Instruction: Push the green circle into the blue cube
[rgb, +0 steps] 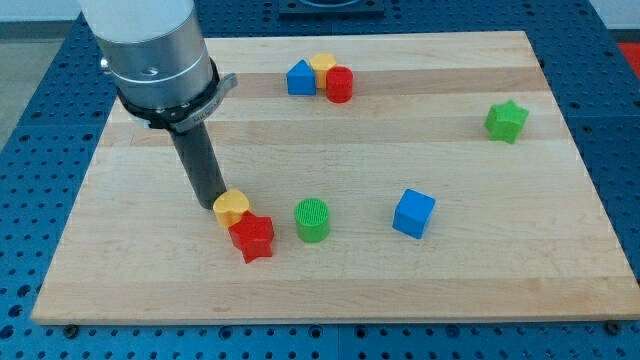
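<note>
The green circle (312, 219) is a short green cylinder standing low on the board, a little left of centre. The blue cube (413, 213) sits to its right with a gap between them. My tip (212, 203) is at the lower end of the dark rod, to the left of the green circle. A yellow heart-shaped block (232, 207) and a red star (251, 236) lie between my tip and the green circle. My tip touches or nearly touches the yellow block's left side.
A blue triangular block (300, 78), a yellow block (322, 66) and a red cylinder (339, 84) cluster near the view's top. A green star (506, 120) lies at the right. The wooden board (450, 280) ends close below the blocks.
</note>
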